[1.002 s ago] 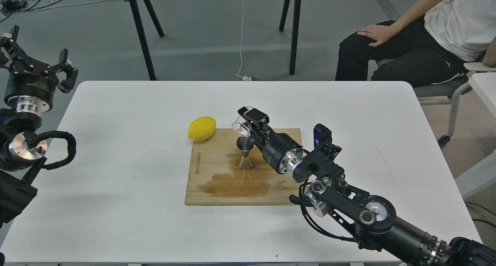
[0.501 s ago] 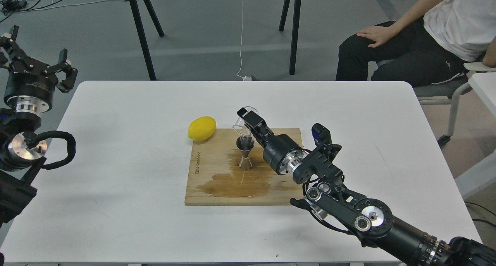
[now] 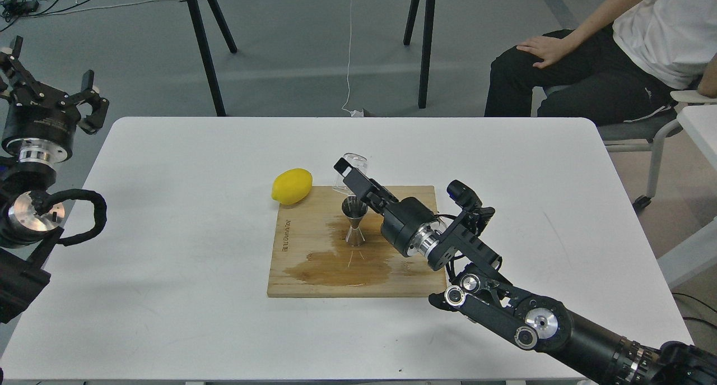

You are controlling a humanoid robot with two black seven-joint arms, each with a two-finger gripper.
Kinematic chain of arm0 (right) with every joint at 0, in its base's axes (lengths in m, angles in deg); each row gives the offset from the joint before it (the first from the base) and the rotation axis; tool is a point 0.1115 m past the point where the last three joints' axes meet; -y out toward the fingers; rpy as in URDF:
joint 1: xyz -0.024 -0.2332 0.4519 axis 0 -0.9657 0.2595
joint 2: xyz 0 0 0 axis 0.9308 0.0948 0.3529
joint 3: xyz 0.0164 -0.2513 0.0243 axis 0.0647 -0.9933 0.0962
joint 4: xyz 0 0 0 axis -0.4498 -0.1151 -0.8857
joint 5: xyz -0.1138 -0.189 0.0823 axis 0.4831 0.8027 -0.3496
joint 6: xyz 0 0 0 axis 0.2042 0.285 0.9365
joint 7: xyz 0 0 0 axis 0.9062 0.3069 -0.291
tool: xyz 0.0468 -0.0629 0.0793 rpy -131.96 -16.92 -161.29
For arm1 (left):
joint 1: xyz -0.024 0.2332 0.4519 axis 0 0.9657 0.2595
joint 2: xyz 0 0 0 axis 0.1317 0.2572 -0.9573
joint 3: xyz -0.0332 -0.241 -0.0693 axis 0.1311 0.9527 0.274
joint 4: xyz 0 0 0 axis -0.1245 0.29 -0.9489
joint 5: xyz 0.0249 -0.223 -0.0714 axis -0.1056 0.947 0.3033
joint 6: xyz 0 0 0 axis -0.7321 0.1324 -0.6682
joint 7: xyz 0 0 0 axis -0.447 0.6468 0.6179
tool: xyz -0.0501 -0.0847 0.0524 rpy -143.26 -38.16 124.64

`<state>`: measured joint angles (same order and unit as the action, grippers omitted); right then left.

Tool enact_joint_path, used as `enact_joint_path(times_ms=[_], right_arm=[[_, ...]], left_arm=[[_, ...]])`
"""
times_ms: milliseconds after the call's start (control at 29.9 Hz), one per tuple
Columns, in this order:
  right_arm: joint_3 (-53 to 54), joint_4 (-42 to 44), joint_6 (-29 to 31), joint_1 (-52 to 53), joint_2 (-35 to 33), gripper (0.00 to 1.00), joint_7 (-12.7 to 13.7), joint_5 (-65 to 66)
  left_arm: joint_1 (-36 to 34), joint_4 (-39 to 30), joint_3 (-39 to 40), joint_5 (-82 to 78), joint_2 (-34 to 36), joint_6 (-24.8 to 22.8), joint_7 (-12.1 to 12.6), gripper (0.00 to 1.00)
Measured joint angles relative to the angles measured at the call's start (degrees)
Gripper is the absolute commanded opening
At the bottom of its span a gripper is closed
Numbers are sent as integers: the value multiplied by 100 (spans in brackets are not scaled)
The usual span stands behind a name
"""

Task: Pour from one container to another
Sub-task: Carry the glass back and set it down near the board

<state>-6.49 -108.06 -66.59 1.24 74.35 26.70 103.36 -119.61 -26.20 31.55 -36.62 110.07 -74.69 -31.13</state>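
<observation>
The steel jigger [image 3: 354, 221] stands upright on the wooden board [image 3: 302, 273], which carries a wide wet stain. Just behind and above it my right gripper [image 3: 350, 175] is shut on the clear glass cup [image 3: 352, 165], now tipped almost upside down, its rim level with the far edge of the board. The cup's lower part is hidden by the black fingers. My left gripper [image 3: 50, 93] hangs open off the table's left edge, far from both containers.
A yellow lemon [image 3: 292, 186] lies at the board's far left corner on the white table [image 3: 168, 233]. A seated person [image 3: 616, 54] is beyond the table's far right corner. Black table legs stand behind.
The right wrist has rotated further, tipping the glass cup more steeply mouth-down over the jigger. The left arm has shifted a little leftward.
</observation>
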Motion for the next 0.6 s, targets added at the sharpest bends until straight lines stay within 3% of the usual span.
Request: enact_joint_path(times_ms=[200, 601], right_arm=[[211, -126, -69, -34, -267, 35, -16, -267], [1888, -816, 3, -633, -717, 36, 490, -4639]], left_arm=[[0, 0, 7, 0, -12, 0, 0, 100], [-1, 0, 176, 0, -4, 7, 9, 100]])
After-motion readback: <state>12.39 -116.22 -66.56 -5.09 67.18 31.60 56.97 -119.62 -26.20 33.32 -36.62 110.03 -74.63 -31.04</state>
